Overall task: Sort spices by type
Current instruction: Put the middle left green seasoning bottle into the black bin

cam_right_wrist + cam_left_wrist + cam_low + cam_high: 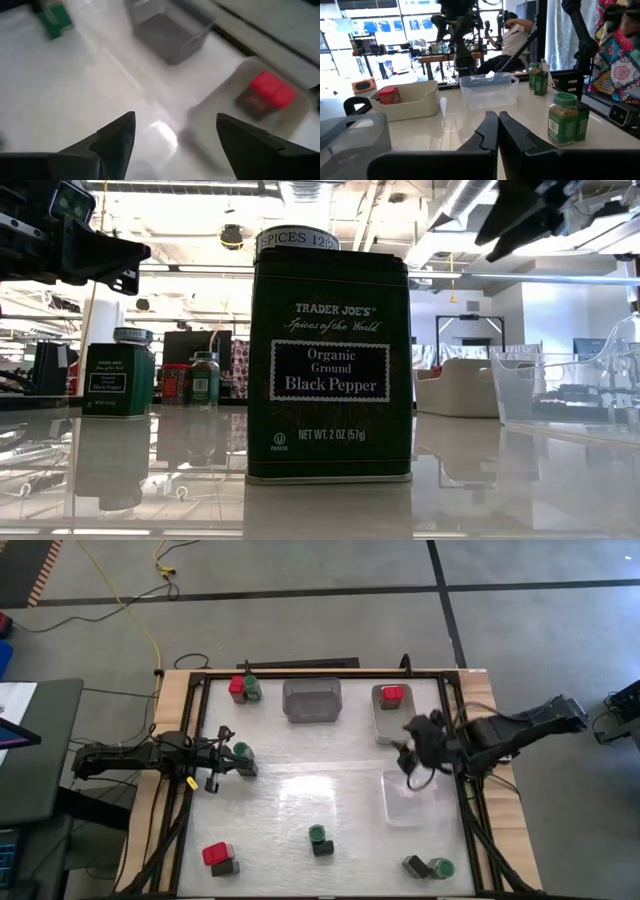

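The spices stand in small groups on the white table: a red-topped box (237, 687) and a green-lidded jar (252, 690) at the far left, a green-lidded jar (241, 752) (562, 118) just off my left gripper's tips, and further pairs (218, 858) (320, 840) (428, 866) along the near edge. A black pepper tin (330, 360) fills the low view. My left gripper (228, 760) (497, 125) is shut and empty at the table's left. My right gripper (408, 754) (175, 135) hangs open and empty over the table's right half, near a pale tray (220, 115) holding a red-topped box (392, 695) (267, 92).
A grey tray (312, 700) (170, 30) stands at the far middle and a clear tray (410, 798) (560, 385) at the right, below my right gripper. A dark frame runs along the table's edges. A person sits in the room beyond the table's right side.
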Robot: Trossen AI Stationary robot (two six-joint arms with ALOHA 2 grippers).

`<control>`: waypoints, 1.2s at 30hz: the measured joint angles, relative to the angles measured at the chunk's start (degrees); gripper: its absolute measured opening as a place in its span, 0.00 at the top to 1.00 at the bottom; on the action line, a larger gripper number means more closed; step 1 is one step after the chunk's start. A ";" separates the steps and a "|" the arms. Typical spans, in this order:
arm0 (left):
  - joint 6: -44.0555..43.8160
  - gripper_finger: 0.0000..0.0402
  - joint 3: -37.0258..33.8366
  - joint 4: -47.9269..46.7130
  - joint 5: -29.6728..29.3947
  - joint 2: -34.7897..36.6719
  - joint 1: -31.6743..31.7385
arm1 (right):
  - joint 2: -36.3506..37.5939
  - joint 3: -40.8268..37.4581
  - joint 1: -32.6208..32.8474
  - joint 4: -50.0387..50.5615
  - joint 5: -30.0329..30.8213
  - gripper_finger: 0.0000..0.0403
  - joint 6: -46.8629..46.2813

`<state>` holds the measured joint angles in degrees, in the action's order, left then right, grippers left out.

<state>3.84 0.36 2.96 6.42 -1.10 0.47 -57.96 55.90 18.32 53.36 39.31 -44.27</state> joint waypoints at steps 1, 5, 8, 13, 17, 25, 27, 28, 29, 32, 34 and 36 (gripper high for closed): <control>-0.15 1.00 0.00 0.00 0.00 0.00 -0.01 | -0.44 -0.50 1.74 -0.24 0.02 0.24 -1.92; -0.35 1.00 0.00 0.00 -0.01 0.00 0.00 | -2.55 -2.33 6.85 -4.27 0.58 0.24 -5.79; -0.42 1.00 0.00 0.00 0.00 0.00 0.00 | -4.46 -3.27 9.38 -7.50 2.11 0.24 -5.48; -0.69 1.00 0.00 0.14 -0.02 0.00 -0.01 | -7.84 -3.30 10.59 -8.79 2.75 0.24 -5.42; -3.53 1.00 0.00 0.30 -0.02 0.00 -0.02 | -10.62 -3.30 10.54 -9.49 3.11 0.24 -5.40; -5.42 1.00 0.00 -0.12 -13.14 -0.02 0.00 | -14.87 -3.30 9.96 -10.71 7.34 0.24 -5.37; -4.12 0.99 0.23 0.01 -14.83 -0.01 0.00 | -15.39 -3.30 9.38 -11.04 7.34 0.24 -5.37; -3.84 0.97 0.50 -0.14 -15.71 0.00 0.00 | -15.49 -3.30 9.11 -11.30 7.34 0.24 -5.36; -3.83 0.95 0.77 -0.44 -16.65 -0.02 0.00 | -15.51 -3.30 8.82 -11.62 7.32 0.24 -5.35; -4.16 0.86 1.15 -0.84 -18.10 -0.02 0.00 | -15.47 -3.30 8.29 -12.37 7.34 0.24 -5.35; -3.81 0.78 1.25 -0.95 -18.27 -0.02 0.00 | -15.47 -3.30 8.12 -12.33 7.34 0.24 -5.31; -3.86 0.69 1.25 -1.05 -18.97 -0.02 0.00 | -15.47 -3.30 8.14 -12.30 7.34 0.24 -5.18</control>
<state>-0.01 1.61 1.91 -12.56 -1.13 0.47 -73.43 52.60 26.46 41.06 46.65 -49.45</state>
